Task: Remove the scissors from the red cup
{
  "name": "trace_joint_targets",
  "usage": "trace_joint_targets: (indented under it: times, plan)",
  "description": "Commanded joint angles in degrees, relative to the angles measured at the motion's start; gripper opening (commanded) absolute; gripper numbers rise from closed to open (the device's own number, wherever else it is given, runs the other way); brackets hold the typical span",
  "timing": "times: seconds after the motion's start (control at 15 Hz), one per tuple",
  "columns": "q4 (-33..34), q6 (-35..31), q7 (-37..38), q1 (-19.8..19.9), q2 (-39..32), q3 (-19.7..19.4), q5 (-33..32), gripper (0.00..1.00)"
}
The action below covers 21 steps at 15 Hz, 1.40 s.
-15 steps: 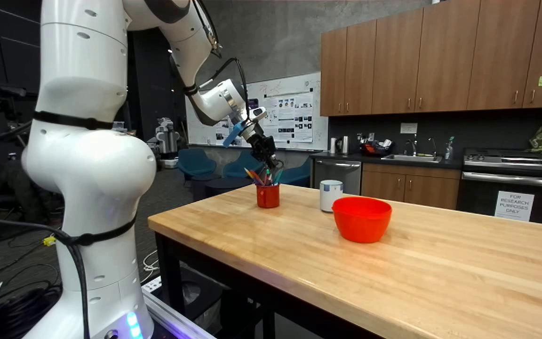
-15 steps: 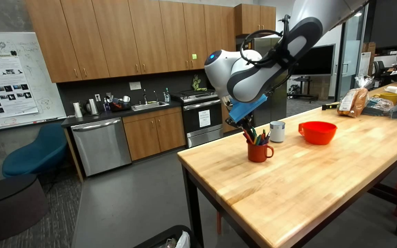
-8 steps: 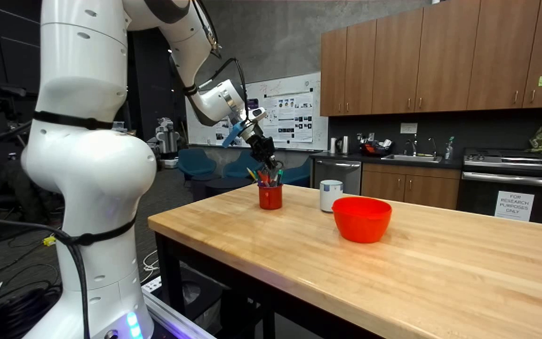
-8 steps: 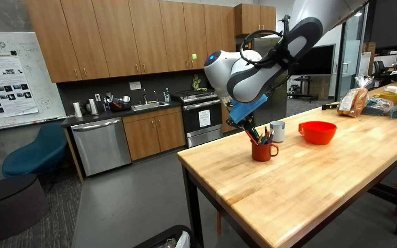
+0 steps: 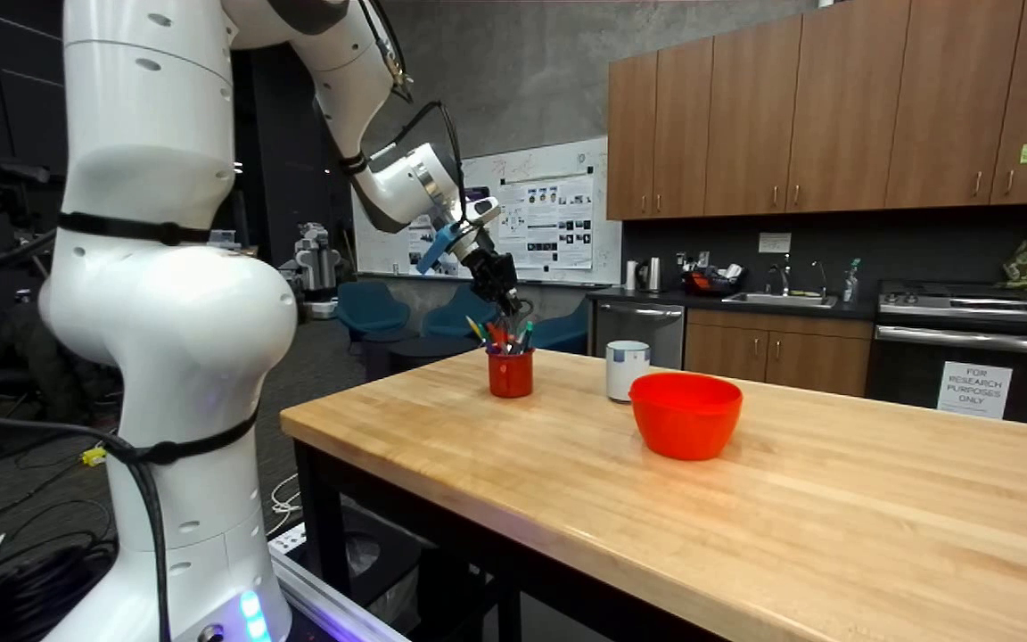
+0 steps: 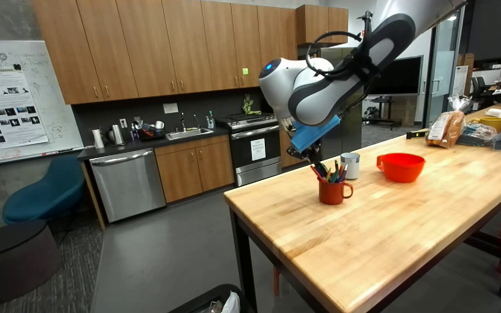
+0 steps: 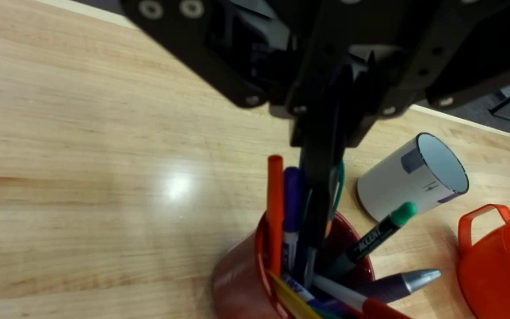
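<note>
The red cup (image 5: 511, 374) stands upright on the wooden table in both exterior views (image 6: 332, 194), filled with pens and markers. In the wrist view the cup (image 7: 241, 283) is at the bottom, partly cut off. The dark scissors (image 7: 318, 177) stand handles up among the pens, with their blades still down in the cup. My gripper (image 7: 326, 138) comes in from the top of the wrist view, its jaws closed on both sides of the scissors' dark handles. In an exterior view the gripper (image 5: 508, 306) is just above the cup. The handle part between the jaws is mostly hidden.
An orange marker (image 7: 275, 199) and a green-tipped marker (image 7: 381, 232) lean beside the scissors. A white mug (image 5: 628, 370) and a wide red bowl (image 5: 686, 417) stand near the cup. A bread bag (image 6: 446, 128) and other goods lie at the table's far end.
The red cup has shifted slightly across the table and its pens have turned. The arm has just risen a little, and the gripper stays above the cup.
</note>
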<state>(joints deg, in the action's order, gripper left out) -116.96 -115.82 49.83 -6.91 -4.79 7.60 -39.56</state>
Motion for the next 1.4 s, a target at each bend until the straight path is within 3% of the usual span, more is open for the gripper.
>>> trace_joint_targets:
  times: [0.0,1.07,1.13,1.2,1.33]
  plan:
    - [-3.58,0.91,-3.49,-0.53,5.49,-0.24,2.34,0.06]
    - [-7.31,-0.28,-11.63,0.55,15.52,1.02,8.95,0.06]
    - [-7.49,-0.27,-11.84,0.60,15.56,1.04,9.03,0.12]
    - [-7.74,-0.41,-11.91,0.64,15.58,1.02,9.14,0.05]
    - [-8.19,-0.54,-12.06,0.69,15.63,1.02,9.08,0.05]
